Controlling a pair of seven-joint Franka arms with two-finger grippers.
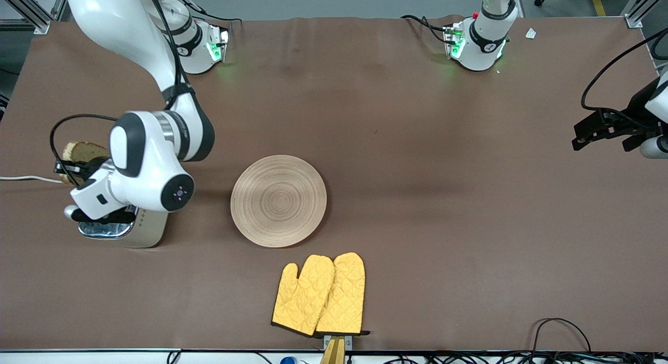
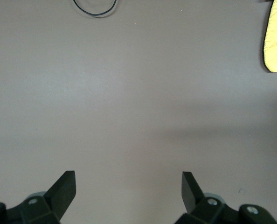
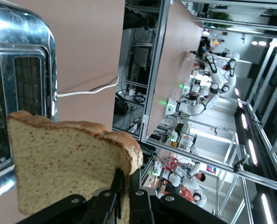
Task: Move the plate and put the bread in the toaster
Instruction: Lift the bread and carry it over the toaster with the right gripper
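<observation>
The round tan wooden plate [image 1: 278,200] lies flat on the brown table, near its middle. The toaster [image 1: 124,231] stands at the right arm's end of the table, mostly covered by the right arm; its chrome top [image 3: 17,88] with dark slots shows in the right wrist view. My right gripper [image 1: 70,168] is shut on the slice of brown speckled bread [image 3: 68,161], held by one edge in the air beside the toaster's top [image 1: 83,154]. My left gripper [image 2: 128,184] hangs open over bare table at the left arm's end [image 1: 595,132], holding nothing.
A pair of yellow oven mitts [image 1: 321,295] lies nearer the front camera than the plate; one mitt's edge [image 2: 276,39] shows in the left wrist view. The toaster's white cord [image 1: 26,179] runs off the table's edge. A loop of black cable [image 1: 561,330] lies near the front edge.
</observation>
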